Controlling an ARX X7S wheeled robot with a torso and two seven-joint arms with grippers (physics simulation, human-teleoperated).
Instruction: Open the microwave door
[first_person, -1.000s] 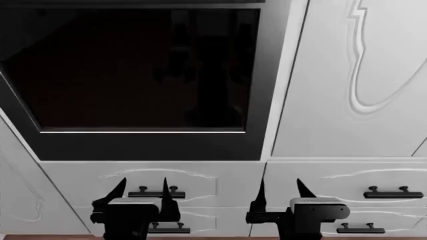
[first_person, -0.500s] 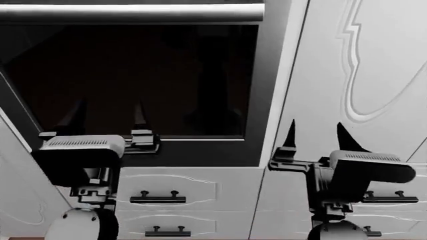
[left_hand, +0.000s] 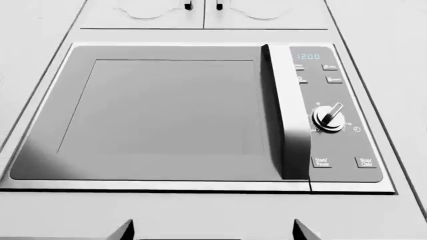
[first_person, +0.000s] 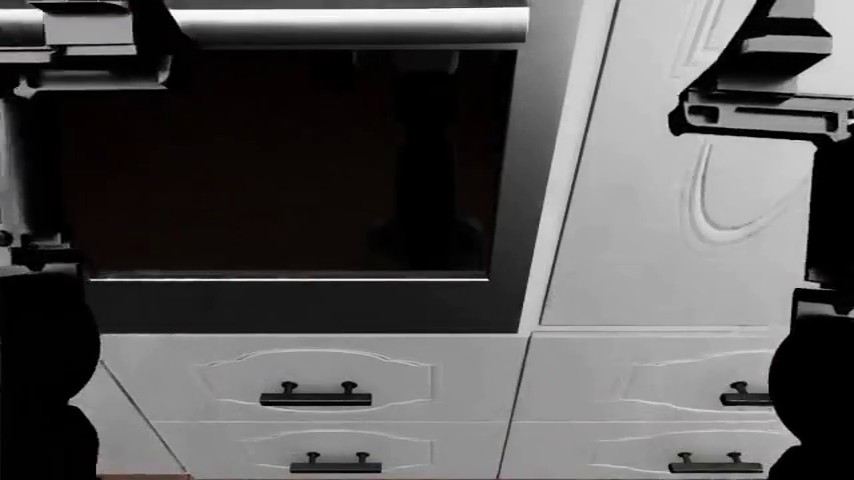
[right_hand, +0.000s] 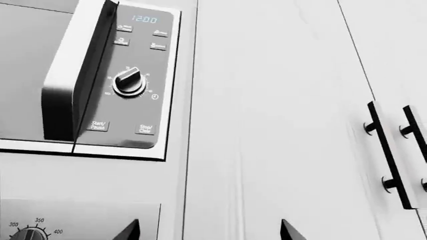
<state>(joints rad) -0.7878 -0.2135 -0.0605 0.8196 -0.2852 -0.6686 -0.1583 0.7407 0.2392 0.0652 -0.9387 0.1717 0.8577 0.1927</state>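
The microwave sits built into white cabinetry, and its grey door (left_hand: 167, 112) is closed. A tall vertical handle (left_hand: 287, 110) runs along the door's right edge, beside the control panel (left_hand: 333, 115) with its dial and clock. My left gripper (left_hand: 213, 231) is open and empty, facing the door from a distance below its lower edge. The right gripper (right_hand: 208, 231) is also open and empty, aimed at the white panel right of the control panel (right_hand: 133, 75). From there the handle (right_hand: 73, 75) shows side-on. The head view does not reach the microwave.
The head view shows the oven's dark window (first_person: 280, 160) under its bar handle (first_person: 334, 25), with drawers (first_person: 316, 397) below. My raised arms (first_person: 40, 350) (first_person: 814, 380) stand at both sides. A cabinet door with black handles (right_hand: 387, 150) is right of the microwave.
Both arms rose from in front of the drawers, past the oven window, until the fingertips left the top of the head view. The head view shifted up a little, bringing the oven handle in.
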